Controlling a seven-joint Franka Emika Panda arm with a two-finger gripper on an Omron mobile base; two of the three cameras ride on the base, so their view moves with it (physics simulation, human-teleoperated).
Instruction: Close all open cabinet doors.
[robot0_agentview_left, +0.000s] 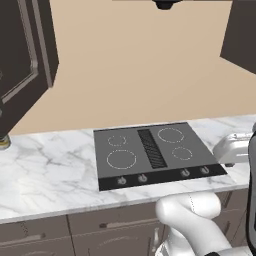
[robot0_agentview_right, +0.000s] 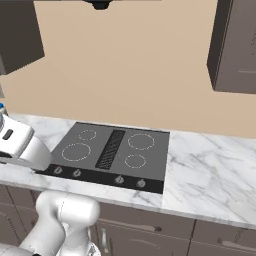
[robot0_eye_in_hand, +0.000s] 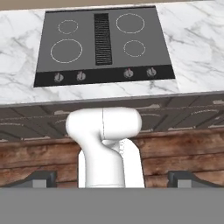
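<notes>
A dark grey-brown cabinet door (robot0_agentview_left: 20, 65) at the upper left stands open, swung out from the wall over the counter's left end. The same door or its cabinet appears as a dark panel (robot0_agentview_right: 17, 35) in the right base view. The right wall cabinet (robot0_agentview_right: 235, 45) hangs at the upper right, its front flush with its box; it is also seen as a dark block (robot0_agentview_left: 240, 35). My gripper (robot0_eye_in_hand: 113, 179) is open with nothing between its fingertips (robot0_eye_in_hand: 41, 178). It points down at the cooktop, away from both cabinets.
A black cooktop (robot0_agentview_left: 155, 152) with several knobs lies in the marble counter (robot0_agentview_left: 45, 170). Brown drawer fronts (robot0_agentview_left: 100, 225) run below it. A small jar (robot0_agentview_left: 3, 142) stands at the counter's far left. A range hood (robot0_agentview_left: 165, 4) hangs above.
</notes>
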